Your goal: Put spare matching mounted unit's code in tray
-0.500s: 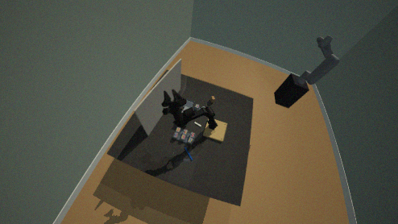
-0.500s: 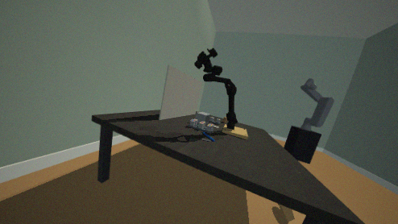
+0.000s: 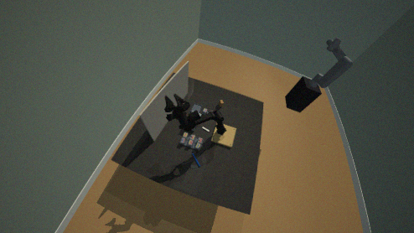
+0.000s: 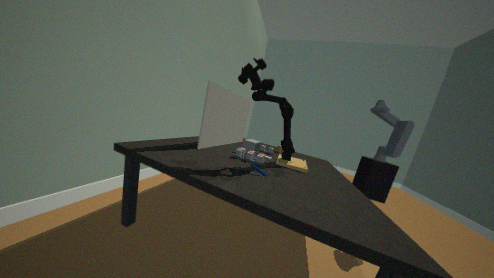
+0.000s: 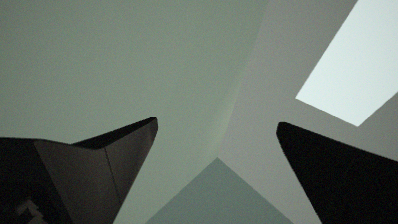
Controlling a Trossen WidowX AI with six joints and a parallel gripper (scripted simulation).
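Look first at the spares [image 3: 191, 141]: they lie grouped in rows on the dark bench [image 4: 300, 195], just beside the arm's tan base plate [image 3: 224, 137]. You cannot make out a tray or any part code at this size. Only the exterior view shows the tool [image 4: 251, 71] raised high above the bench near the upright grey panel [image 4: 223, 116]. The wrist view shows only walls and ceiling between its fingers, spread almost fully and holding nothing. A blue pen [image 3: 196, 159] lies near the spares, toward the wider bare bench.
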